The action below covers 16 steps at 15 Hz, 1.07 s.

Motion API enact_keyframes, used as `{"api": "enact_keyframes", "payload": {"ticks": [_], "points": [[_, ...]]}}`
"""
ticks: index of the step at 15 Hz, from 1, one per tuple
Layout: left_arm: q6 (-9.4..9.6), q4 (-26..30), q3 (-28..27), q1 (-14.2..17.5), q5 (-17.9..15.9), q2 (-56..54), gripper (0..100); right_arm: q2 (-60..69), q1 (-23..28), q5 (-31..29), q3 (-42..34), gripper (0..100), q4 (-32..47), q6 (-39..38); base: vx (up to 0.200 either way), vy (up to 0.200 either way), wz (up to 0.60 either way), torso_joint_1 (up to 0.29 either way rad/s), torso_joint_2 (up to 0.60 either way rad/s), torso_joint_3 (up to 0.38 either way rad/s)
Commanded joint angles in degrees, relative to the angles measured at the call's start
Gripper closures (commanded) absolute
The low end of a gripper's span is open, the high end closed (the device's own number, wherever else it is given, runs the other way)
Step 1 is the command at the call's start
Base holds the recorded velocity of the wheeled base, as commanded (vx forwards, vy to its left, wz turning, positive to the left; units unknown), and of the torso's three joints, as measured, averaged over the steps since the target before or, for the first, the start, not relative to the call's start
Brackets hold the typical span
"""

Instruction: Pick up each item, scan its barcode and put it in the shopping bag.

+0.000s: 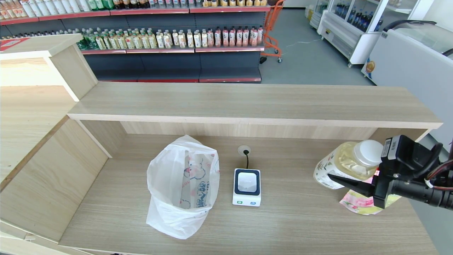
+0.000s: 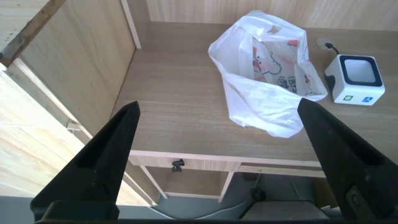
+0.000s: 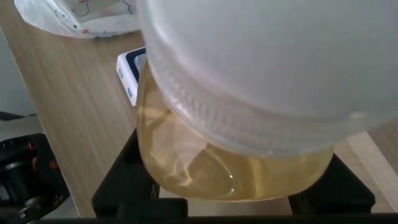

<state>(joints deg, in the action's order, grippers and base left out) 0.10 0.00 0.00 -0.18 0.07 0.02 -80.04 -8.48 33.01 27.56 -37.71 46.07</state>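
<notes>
Bottle (image 1: 345, 163): clasped near its cap by right gripper (image 1: 354, 170) at counter (image 1: 300, 219) right edge, presumably bound for scanner (image 1: 247, 187); left gripper (image 2: 217, 106) spread wide.

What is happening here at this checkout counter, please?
The right gripper is shut on a bottle of yellowish liquid with a white cap. It holds the bottle tilted at the right side of the counter, not yet over the scanner in the middle. A pink and yellow packet lies on the counter below it. The white shopping bag stands left of the scanner and looks empty. The left gripper is open and empty at the counter's near side.
</notes>
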Motion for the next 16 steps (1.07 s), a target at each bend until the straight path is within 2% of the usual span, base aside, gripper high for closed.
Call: {"api": "enact_keyframes", "payload": {"ticks": [1,3,9,12,15,16], "points": [[-0.01,0.0,0.0,0.0,0.0,0.0,0,0.2,-0.1,0.1,0.0,100,0.0,-0.7,-0.2,0.0,0.0,0.002,0.0,0.002],[-0.01,0.0,0.0,0.0,0.0,0.1,0,0.1,-0.7,0.1,-0.1,100,0.0,-4.1,-0.2,0.0,0.0,0.01,0.01,0.002],[-0.1,0.0,0.0,0.0,0.0,0.0,0,-0.5,-3.6,0.1,-0.4,100,0.1,-10.3,0.0,0.0,0.0,0.0,0.0,0.0],[-0.01,0.0,0.0,0.0,0.0,0.0,0,-0.6,-3.7,-0.1,-0.5,100,0.0,-15.1,0.0,0.2,0.0,-0.002,0.0,0.004],[-0.1,0.0,0.0,0.0,0.0,0.0,0,-2.9,-3.6,-0.1,0.4,100,-0.1,-15.7,0.0,0.2,0.0,0.015,0.01,-0.001],[-0.01,0.0,-0.1,0.0,0.0,0.0,0,-4.2,-3.6,-0.1,0.6,100,-0.2,-15.5,0.0,0.0,0.0,0.0,0.0,0.0]]}}
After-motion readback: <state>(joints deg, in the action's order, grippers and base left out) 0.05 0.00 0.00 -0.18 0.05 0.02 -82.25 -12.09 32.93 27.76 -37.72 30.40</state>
